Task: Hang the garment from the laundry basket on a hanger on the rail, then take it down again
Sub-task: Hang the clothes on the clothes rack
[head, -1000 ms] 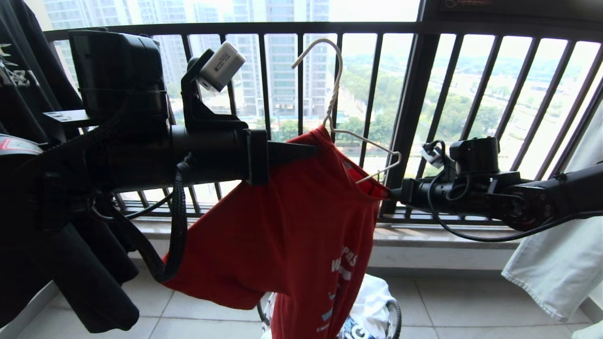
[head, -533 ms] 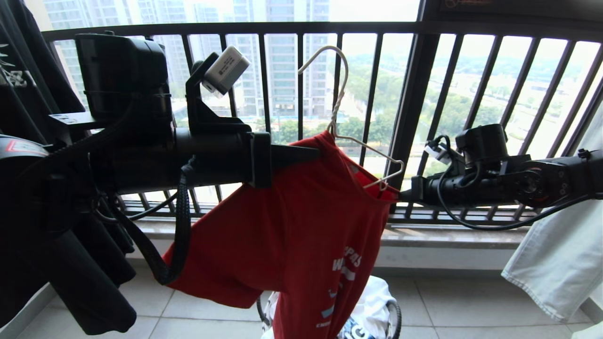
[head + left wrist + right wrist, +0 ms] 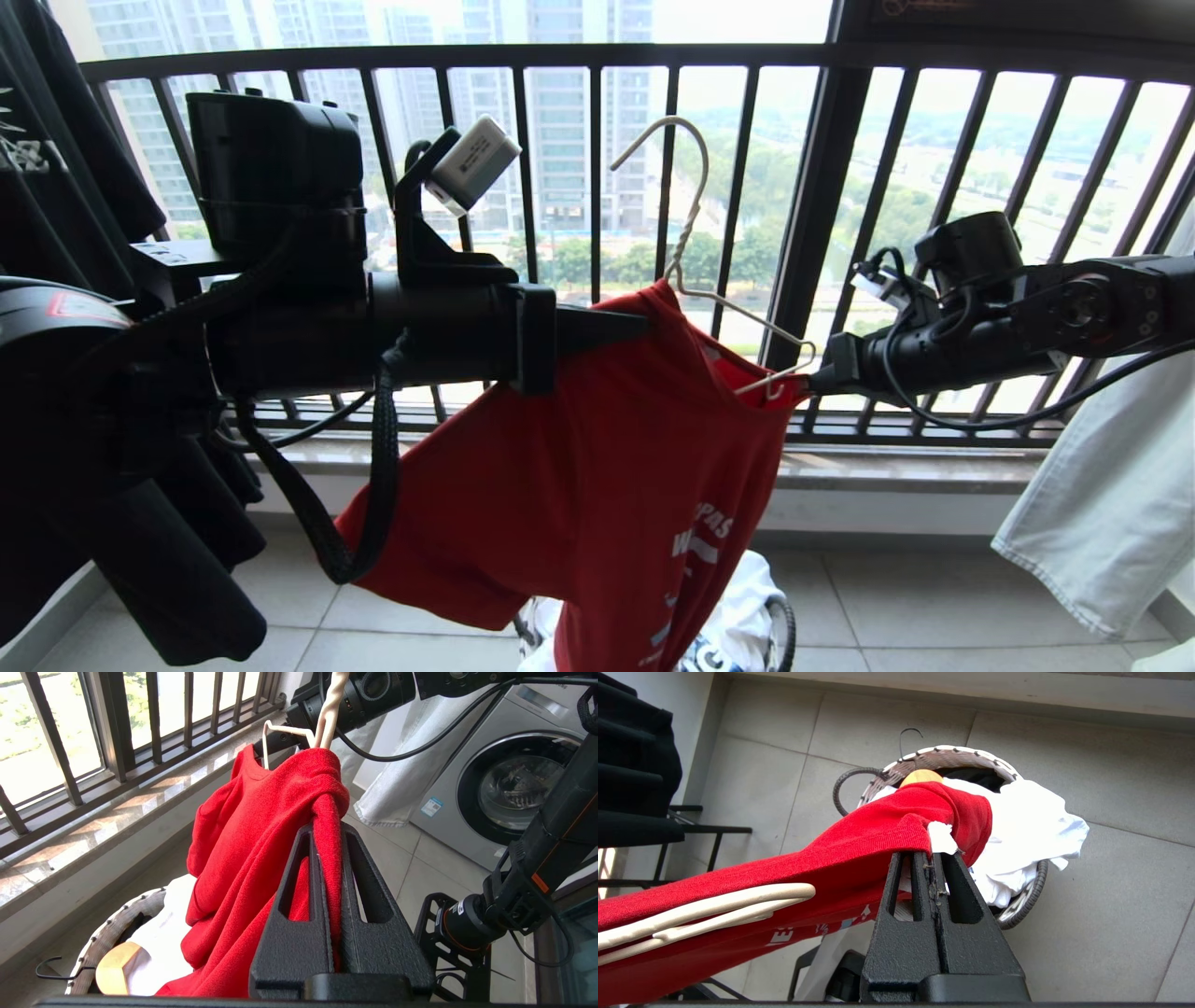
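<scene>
The garment [image 3: 597,485] is out of the laundry basket [image 3: 1017,896] and partly threaded onto the hanger [image 3: 691,271], whose hook stands free against the window railing [image 3: 597,56]; the rail is not in view. Hanging and taking down remain, as judged from this state.

Left gripper [image 3: 329,830]: fingers nearly closed, pinching a fold of the garment just below the hanger neck, at 9 o'clock of the collar in the head view.

Right gripper [image 3: 931,851]: fingers fully closed on the garment edge at the hanger's notched end, at 3 o'clock.
</scene>
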You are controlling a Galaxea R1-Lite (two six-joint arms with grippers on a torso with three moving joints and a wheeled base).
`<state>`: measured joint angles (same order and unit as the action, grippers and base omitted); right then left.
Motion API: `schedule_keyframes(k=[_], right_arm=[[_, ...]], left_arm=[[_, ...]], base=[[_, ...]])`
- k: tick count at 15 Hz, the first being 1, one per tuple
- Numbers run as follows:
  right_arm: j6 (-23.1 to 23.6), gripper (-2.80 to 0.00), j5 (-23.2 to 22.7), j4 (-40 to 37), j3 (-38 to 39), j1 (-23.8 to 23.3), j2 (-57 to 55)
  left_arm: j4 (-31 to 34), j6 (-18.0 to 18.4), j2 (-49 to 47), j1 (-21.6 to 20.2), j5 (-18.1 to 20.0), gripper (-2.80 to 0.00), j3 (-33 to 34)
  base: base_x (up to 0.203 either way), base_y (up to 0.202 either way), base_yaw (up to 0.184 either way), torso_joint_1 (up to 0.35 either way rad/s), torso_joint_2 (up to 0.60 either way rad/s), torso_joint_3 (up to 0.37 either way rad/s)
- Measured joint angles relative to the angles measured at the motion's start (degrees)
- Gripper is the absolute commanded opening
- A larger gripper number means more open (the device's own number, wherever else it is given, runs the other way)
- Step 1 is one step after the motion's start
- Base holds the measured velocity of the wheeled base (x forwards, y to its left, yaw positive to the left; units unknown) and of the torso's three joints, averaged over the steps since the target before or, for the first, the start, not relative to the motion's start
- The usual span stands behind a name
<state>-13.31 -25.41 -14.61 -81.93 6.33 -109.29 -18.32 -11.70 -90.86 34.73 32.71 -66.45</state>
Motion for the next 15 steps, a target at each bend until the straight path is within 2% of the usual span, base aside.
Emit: schedule_keyframes(k=[7,15], right_arm=[[4.73,-2.8,0.0,-15.67,-7.97,-1.88,-0.06],[4.34,-2.8,-0.39,-28.66,-17.88,-3.02,-2.43]], left_arm=[[-0.11,0.29,-1.45,0.0,-0.11,-2.8,-0.33],[-0.11,0.62,-2.08,0.7,-0.11,-2.8,-0.06]], base=[[0.0,0.0,0.0,0.0,0.0,0.0],[0.0,0.0,0.0,0.0,0.0,0.0]])
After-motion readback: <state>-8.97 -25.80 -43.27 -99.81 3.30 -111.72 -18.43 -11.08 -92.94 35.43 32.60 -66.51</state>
